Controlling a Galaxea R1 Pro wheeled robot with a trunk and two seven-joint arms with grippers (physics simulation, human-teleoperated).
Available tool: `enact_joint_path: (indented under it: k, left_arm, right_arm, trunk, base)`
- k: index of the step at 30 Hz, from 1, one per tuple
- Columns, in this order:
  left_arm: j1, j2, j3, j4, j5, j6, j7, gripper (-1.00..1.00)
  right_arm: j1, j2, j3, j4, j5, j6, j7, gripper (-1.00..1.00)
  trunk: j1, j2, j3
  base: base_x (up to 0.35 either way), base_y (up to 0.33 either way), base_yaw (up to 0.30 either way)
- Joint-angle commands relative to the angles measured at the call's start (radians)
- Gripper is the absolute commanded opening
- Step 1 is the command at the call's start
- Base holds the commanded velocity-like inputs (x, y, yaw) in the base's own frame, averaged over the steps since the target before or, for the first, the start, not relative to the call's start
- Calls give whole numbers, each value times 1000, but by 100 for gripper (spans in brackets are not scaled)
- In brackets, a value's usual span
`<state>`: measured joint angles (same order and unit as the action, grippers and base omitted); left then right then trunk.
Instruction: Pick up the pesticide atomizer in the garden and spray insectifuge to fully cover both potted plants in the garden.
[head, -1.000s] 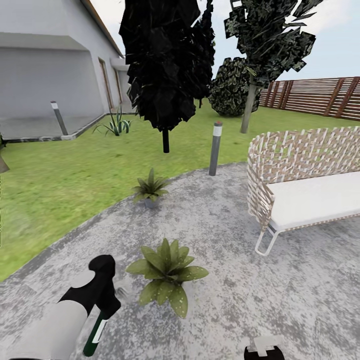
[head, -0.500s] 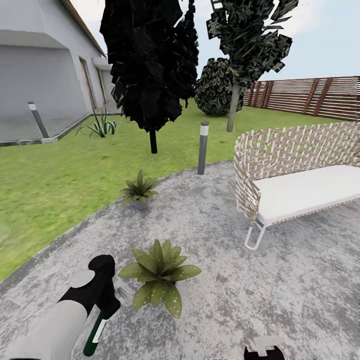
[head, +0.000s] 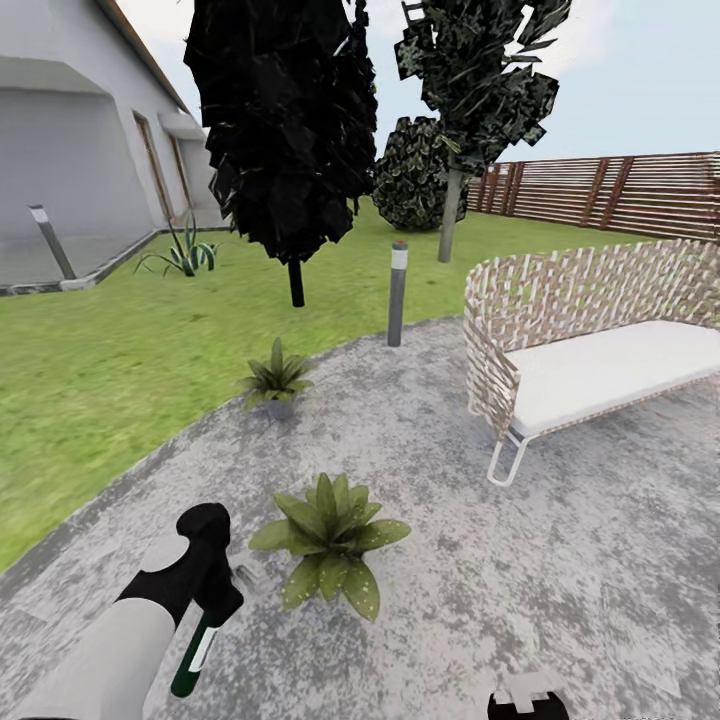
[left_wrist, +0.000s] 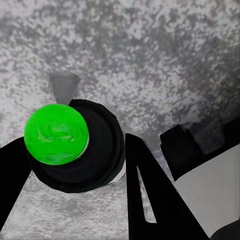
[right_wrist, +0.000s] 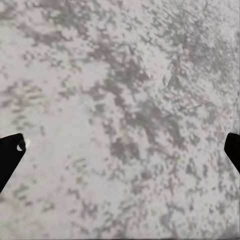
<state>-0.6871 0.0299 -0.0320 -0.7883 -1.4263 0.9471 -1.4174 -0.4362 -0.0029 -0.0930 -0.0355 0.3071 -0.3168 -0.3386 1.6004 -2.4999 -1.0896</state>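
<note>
From the head, the whole picture has slid sideways, so the robot is turning, not the plants. The left gripper (head: 207, 600) holds the pesticide atomizer (head: 193, 655), hanging just below it. The near potted plant (head: 331, 541) sits just beside it, ready to spray; the far potted plant (head: 276, 381) is well ahead.

The left wrist looks down at the bottle's round end (left_wrist: 75, 145) between the fingers, above the grey patio (left_wrist: 165, 60).

At the right wrist, the fingers (right_wrist: 10, 157) are wide apart with nothing between.

Even bright daylight, no cast shadows; renders soft, wrist views blurry; trees (head: 285, 120) near-black.

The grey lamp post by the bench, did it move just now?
No. The lamp post keeps its spacing from the bench; both slid left together, so the camera turned.
</note>
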Motion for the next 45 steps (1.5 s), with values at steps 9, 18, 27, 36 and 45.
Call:
enact_joint_path:
  k: [9,18,27,36,45]
  left_arm:
    - [3,-22,-5,-38,-6,10,-9,-100]
    - [18,-31,-5,-29,-3,4,-8,-100]
    - [53,-34,-9,-34,107,-2,-6,-100]
    - [54,-21,-6,-39,132,-2,76,-100]
    - [50,-19,-4,-39,134,-2,66,-100]
  right_arm:
    - [-1,0,-9,2,11,-3,-4,100]
    - [-1,0,-9,2,12,-4,-4,100]
    - [-1,0,-9,2,12,-4,-4,100]
    - [-1,0,-9,2,11,-4,-4,100]
    - [-1,0,-9,2,10,-4,-4,100]
  trunk:
    - [0,0,-1]
    - [0,0,-1]
    - [0,0,-1]
    - [0,0,-1]
    - [0,0,-1]
  base:
    - [195,122,-61]
    - [5,1,0]
    - [0,0,0]
    - [-64,73,-5]
    - [-112,303,-246]
